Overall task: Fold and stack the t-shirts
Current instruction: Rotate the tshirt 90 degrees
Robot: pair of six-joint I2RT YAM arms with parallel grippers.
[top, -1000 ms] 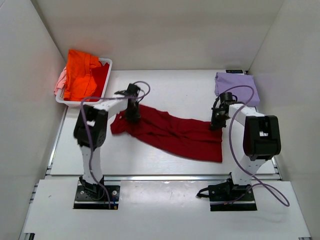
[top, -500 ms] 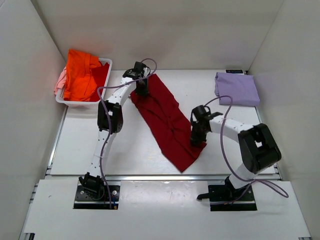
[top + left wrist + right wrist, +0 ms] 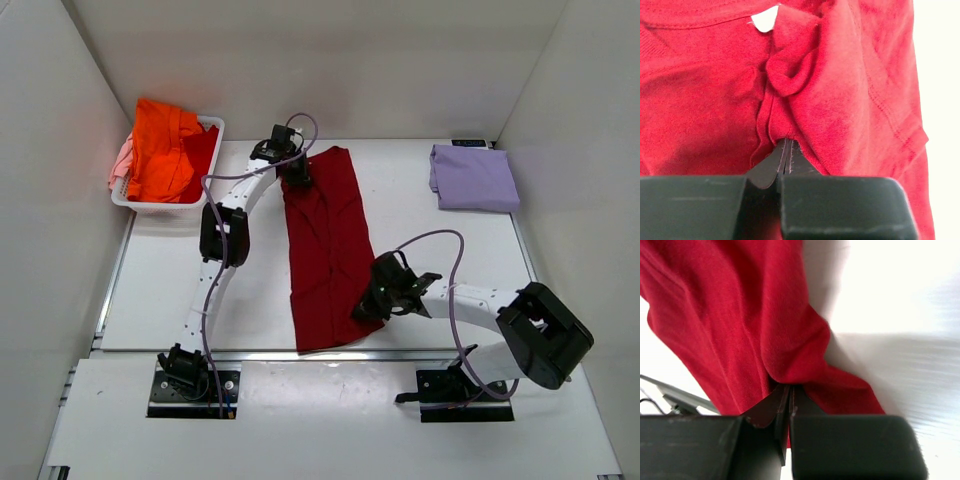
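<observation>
The dark red t-shirt [image 3: 325, 250] lies stretched in a long strip from the table's back to its front edge. My left gripper [image 3: 297, 174] is shut on its far end near the collar; the cloth [image 3: 805, 75] bunches at the pinched fingertips [image 3: 785, 145]. My right gripper [image 3: 366, 306] is shut on the shirt's near right edge, red fabric [image 3: 740, 325] folded between the pads. A folded lavender t-shirt [image 3: 473, 177] rests at the back right. Orange [image 3: 160, 145] and pale pink [image 3: 120, 160] t-shirts hang over the basket.
A white slatted basket [image 3: 210, 130] stands at the back left against the wall. White walls close in the table on three sides. The table's metal front rail [image 3: 330, 353] runs just beyond the shirt's near end.
Both arms swung the red shirt round from lying across the table to lying front to back. The left gripper moved to the back, the right gripper towards the front edge.
</observation>
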